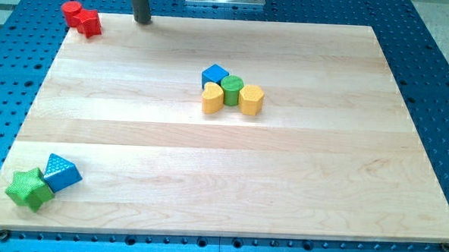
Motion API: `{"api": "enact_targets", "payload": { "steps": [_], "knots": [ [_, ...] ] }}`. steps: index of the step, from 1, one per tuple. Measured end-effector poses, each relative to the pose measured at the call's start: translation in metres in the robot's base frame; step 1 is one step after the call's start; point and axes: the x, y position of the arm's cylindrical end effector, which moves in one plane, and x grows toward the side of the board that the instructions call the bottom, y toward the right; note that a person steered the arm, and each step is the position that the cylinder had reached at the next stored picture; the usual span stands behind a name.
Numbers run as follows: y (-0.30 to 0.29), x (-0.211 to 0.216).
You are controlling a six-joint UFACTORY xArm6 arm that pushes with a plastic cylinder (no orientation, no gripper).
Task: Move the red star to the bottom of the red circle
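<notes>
A red circle [71, 11] lies at the board's top left corner. A red star [90, 23] touches it on its lower right side. My tip [142, 21] stands at the board's top edge, to the right of the red star with a gap between them. It touches no block.
A blue cube [214, 74], a green circle [231, 89], a yellow heart [213, 100] and a yellow hexagon [251, 100] cluster near the board's middle. A green star [29, 189] and a blue triangle [61, 172] touch at the bottom left. The wooden board [283, 182] rests on a blue perforated table.
</notes>
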Motion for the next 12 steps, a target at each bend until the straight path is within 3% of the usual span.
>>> {"api": "enact_targets", "payload": {
  "steps": [4, 5, 6, 7, 8, 11, 12],
  "knots": [
    [-0.069, 0.008],
    [-0.091, 0.038],
    [-0.094, 0.103],
    [-0.064, 0.120],
    [-0.130, 0.133],
    [-0.137, 0.111],
    [-0.114, 0.113]
  ]
}}
